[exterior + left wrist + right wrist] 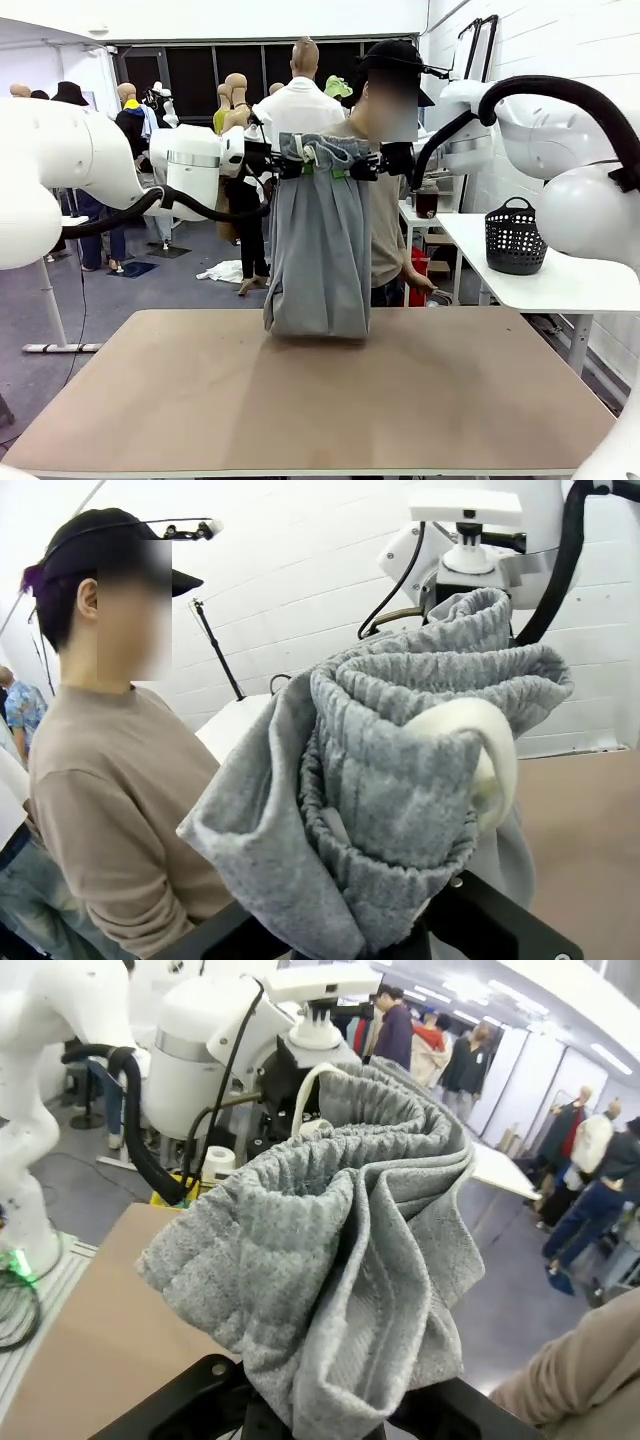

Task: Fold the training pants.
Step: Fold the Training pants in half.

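Both arms hold the light grey soft jersey training pants [318, 240] up by the gathered waistband, left tool [290, 165] and right tool [352, 166] each clamped on it. Hem brushes the brown bench [300, 400]. No fold looks laid yet; folding remains.

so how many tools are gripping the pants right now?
2. The left tool is shut on one end of the waistband of the training pants, the right tool on the other, holding them hanging over the table.
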Robot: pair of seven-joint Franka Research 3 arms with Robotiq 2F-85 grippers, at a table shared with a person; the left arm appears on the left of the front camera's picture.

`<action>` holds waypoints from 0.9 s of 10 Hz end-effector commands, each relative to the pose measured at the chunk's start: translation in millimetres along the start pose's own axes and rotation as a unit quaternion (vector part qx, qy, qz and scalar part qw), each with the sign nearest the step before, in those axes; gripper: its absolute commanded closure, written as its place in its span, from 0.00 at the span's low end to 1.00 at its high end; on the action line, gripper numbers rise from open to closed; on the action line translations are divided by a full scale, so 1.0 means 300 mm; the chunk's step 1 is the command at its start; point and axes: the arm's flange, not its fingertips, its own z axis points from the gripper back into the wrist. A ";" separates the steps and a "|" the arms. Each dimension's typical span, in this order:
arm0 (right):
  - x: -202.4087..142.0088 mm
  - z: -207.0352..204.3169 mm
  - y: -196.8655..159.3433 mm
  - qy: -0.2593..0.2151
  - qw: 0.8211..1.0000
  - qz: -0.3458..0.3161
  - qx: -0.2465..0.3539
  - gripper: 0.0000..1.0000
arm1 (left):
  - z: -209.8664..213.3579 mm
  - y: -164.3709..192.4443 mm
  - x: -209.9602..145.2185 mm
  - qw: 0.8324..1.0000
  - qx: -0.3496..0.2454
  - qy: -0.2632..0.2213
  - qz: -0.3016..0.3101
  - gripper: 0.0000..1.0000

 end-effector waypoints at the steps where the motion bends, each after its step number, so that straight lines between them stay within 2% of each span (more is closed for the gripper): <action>1: 0.022 -0.034 -0.084 0.019 1.000 0.010 -0.007 1.00 | -0.047 0.063 0.013 1.000 0.013 0.003 0.010 1.00; 3: 0.008 -0.043 -0.090 0.023 0.999 0.023 0.002 1.00 | -0.047 0.073 -0.042 1.000 0.017 -0.004 0.026 1.00; 4: -0.034 -0.044 -0.077 0.024 0.999 0.027 0.014 1.00 | -0.047 0.064 -0.088 0.999 0.012 -0.006 0.035 1.00; 6: -0.123 -0.047 -0.019 0.019 0.999 0.008 0.025 1.00 | -0.038 0.027 -0.165 0.998 0.000 -0.014 0.054 1.00; 9: -0.207 -0.052 0.094 0.008 0.999 -0.033 0.020 1.00 | -0.007 -0.057 -0.220 0.995 -0.020 -0.017 0.093 1.00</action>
